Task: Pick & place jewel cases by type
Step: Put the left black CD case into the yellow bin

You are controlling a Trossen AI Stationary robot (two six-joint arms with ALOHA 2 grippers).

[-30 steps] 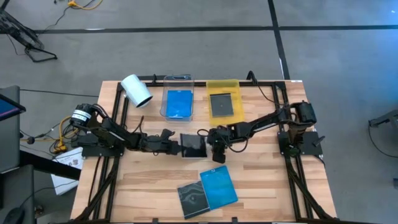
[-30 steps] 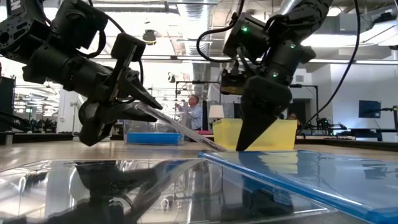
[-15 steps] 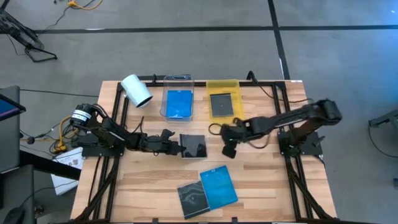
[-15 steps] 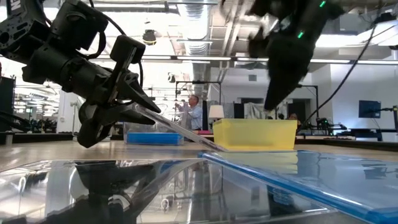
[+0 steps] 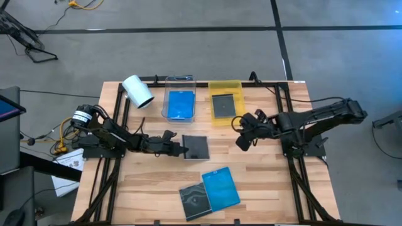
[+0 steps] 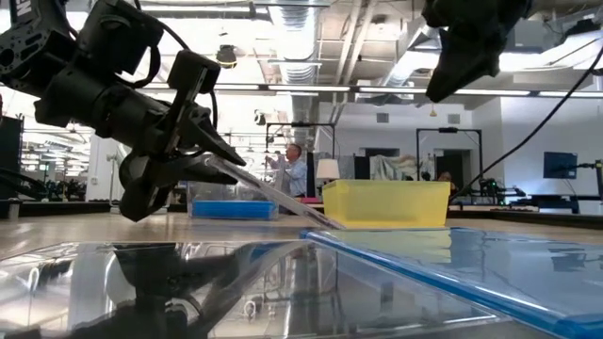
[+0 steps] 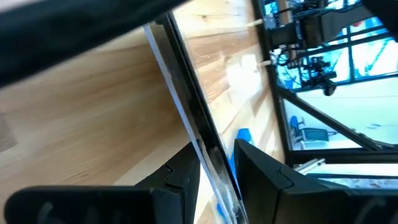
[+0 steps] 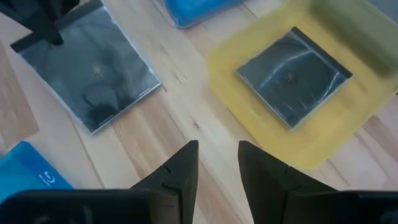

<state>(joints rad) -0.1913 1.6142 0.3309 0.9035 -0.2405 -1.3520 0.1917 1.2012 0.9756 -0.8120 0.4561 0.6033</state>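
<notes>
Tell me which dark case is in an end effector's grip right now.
The dark case at mid-table: the left end effector clamps its edge. The dark one in the yellow tray and the one at the front edge lie untouched.

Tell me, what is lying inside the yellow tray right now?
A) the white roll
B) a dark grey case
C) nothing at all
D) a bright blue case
B: the high view shows a dark grey jewel case lying flat in the yellow tray, while the blue case sits in the clear tray beside it and the white roll lies on the table.
</notes>
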